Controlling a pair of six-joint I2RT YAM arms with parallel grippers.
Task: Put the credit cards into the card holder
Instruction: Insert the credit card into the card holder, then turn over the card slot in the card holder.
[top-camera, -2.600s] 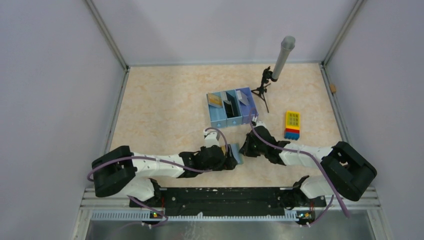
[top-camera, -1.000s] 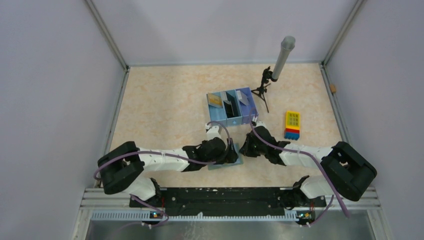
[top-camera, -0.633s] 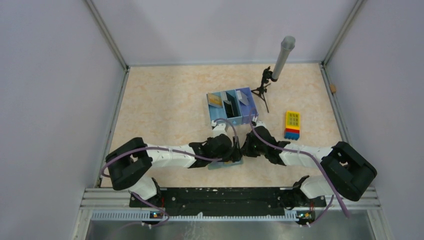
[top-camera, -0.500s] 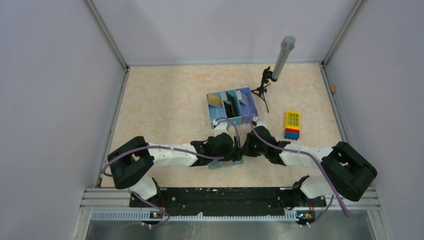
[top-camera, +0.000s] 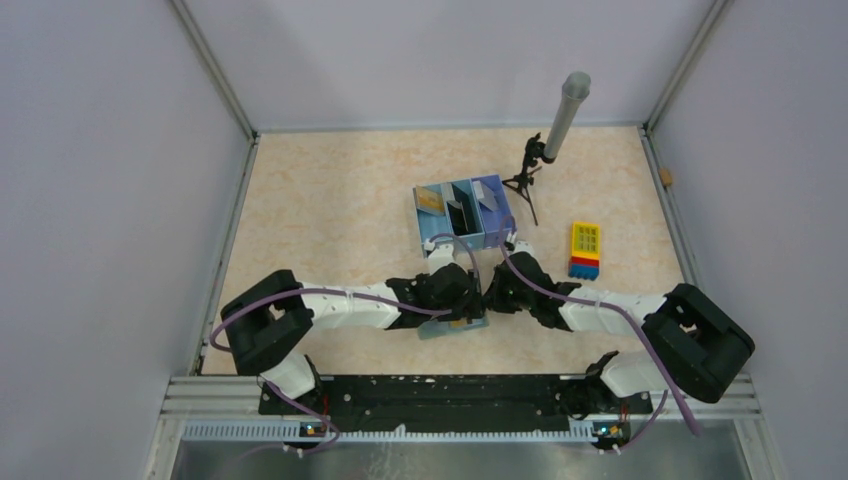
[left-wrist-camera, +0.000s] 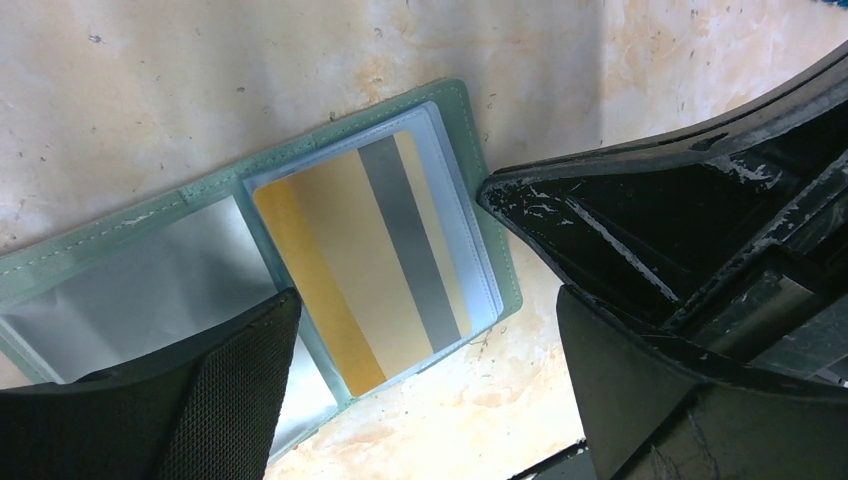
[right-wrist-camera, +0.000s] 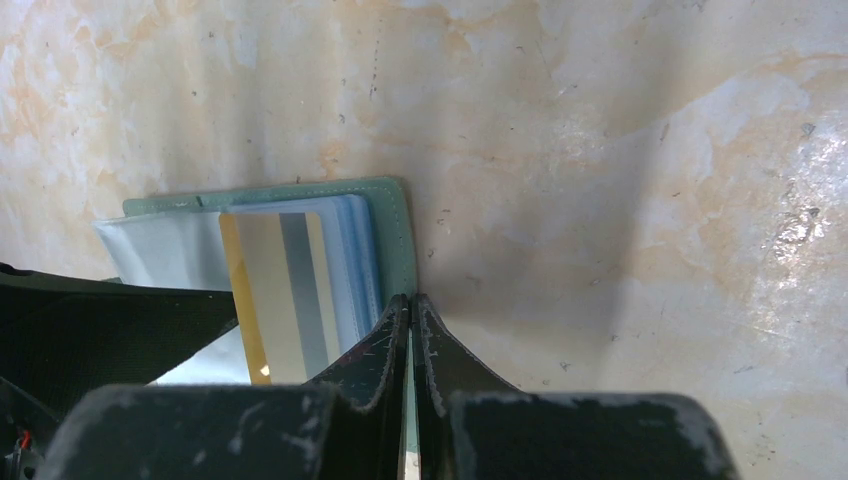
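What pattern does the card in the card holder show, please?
The credit card is gold, grey-striped; left wrist view.

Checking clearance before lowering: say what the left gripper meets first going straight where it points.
Likely the gold-striped card in the card holder, directly under the open left gripper; depth unclear.

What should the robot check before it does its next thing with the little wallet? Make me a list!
1. The card holder lies open and flat: ok.
2. The gold striped card sits in one panel's sleeve: ok.
3. That card is pushed fully in: cannot tell.
4. The other panel looks empty, ready for a card: ok.
5. The left gripper is open, holding nothing: ok.
6. The right gripper is shut, tips at the holder's edge: ok.
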